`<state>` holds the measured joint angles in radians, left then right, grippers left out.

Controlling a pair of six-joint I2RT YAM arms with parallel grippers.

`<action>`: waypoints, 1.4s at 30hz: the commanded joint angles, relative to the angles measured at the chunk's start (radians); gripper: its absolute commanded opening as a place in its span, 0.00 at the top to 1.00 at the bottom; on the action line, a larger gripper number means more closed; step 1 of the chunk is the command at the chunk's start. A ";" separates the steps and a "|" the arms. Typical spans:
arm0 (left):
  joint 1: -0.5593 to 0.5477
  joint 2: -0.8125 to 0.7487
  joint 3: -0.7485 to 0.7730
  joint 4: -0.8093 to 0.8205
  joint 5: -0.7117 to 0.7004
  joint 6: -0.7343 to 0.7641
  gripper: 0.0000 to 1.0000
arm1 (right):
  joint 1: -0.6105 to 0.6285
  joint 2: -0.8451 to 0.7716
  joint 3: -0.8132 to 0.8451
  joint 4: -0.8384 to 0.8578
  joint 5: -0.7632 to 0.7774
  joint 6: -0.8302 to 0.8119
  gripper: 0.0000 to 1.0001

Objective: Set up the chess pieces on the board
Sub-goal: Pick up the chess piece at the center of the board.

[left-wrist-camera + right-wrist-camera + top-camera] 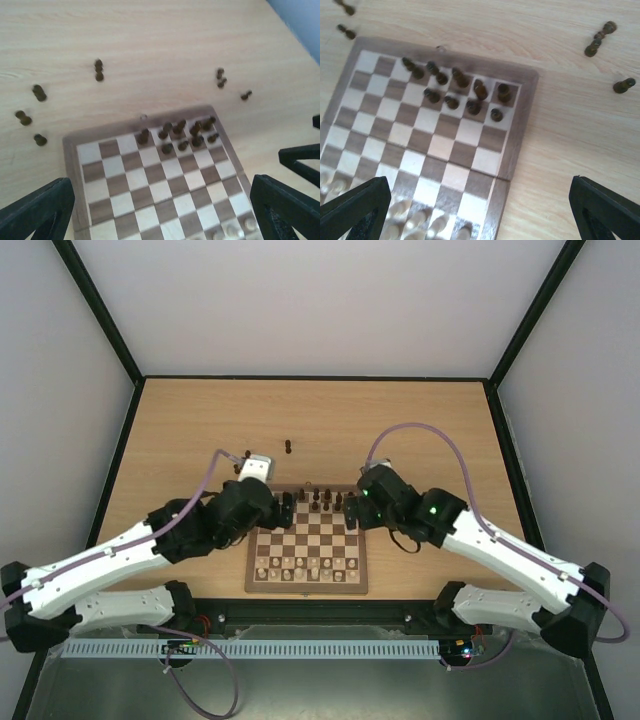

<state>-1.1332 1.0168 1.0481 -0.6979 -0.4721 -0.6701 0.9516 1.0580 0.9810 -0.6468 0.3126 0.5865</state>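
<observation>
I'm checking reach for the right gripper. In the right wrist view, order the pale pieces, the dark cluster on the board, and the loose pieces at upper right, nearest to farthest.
From the right gripper:
1. Pale pieces, near rows, lower left.
2. Dark cluster, far rows, mid-frame.
3. Loose pieces, off to the upper right.

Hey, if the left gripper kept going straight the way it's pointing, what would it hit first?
Probably the board, on bare squares short of the dark pieces. The left gripper, jaws open, points down at it; depth is hard to judge.
</observation>
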 commanded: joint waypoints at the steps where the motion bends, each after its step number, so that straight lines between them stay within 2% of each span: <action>1: 0.120 -0.041 -0.021 0.075 0.016 0.075 0.01 | -0.131 0.086 0.048 0.043 -0.099 -0.085 0.02; 6: 0.296 -0.047 -0.087 0.161 0.099 0.120 0.00 | -0.270 0.191 0.086 0.085 -0.162 -0.123 0.01; 10: 0.443 -0.034 -0.120 0.212 0.221 0.124 0.00 | -0.396 0.257 0.087 0.116 -0.210 -0.144 0.01; 12: 0.475 -0.045 -0.128 0.224 0.257 0.124 0.01 | -0.473 0.291 0.071 0.136 -0.240 -0.152 0.09; 14: 0.483 -0.062 -0.136 0.236 0.273 0.120 0.01 | -0.556 0.342 0.064 0.149 -0.275 -0.149 0.24; 16: 0.483 -0.074 -0.146 0.248 0.295 0.117 0.00 | -0.606 0.392 0.069 0.161 -0.289 -0.146 0.32; 20: 0.483 -0.086 -0.163 0.273 0.348 0.108 0.00 | -0.656 0.493 0.090 0.149 -0.253 -0.142 0.38; 27: 0.483 -0.132 -0.226 0.332 0.407 0.087 0.00 | -0.676 0.626 0.132 0.161 -0.212 -0.135 0.43; 31: 0.483 -0.139 -0.247 0.341 0.429 0.083 0.00 | -0.710 0.677 0.165 0.157 -0.196 -0.138 0.55; 36: 0.483 -0.139 -0.252 0.347 0.438 0.082 0.00 | -0.743 0.719 0.184 0.160 -0.204 -0.144 0.62; 42: 0.482 -0.132 -0.255 0.356 0.446 0.083 0.00 | -0.751 0.749 0.182 0.180 -0.228 -0.148 0.65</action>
<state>-0.6559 0.8886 0.8040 -0.3706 -0.0444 -0.5854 0.2008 1.7809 1.1477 -0.4599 0.0971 0.4492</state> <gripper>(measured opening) 0.995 0.366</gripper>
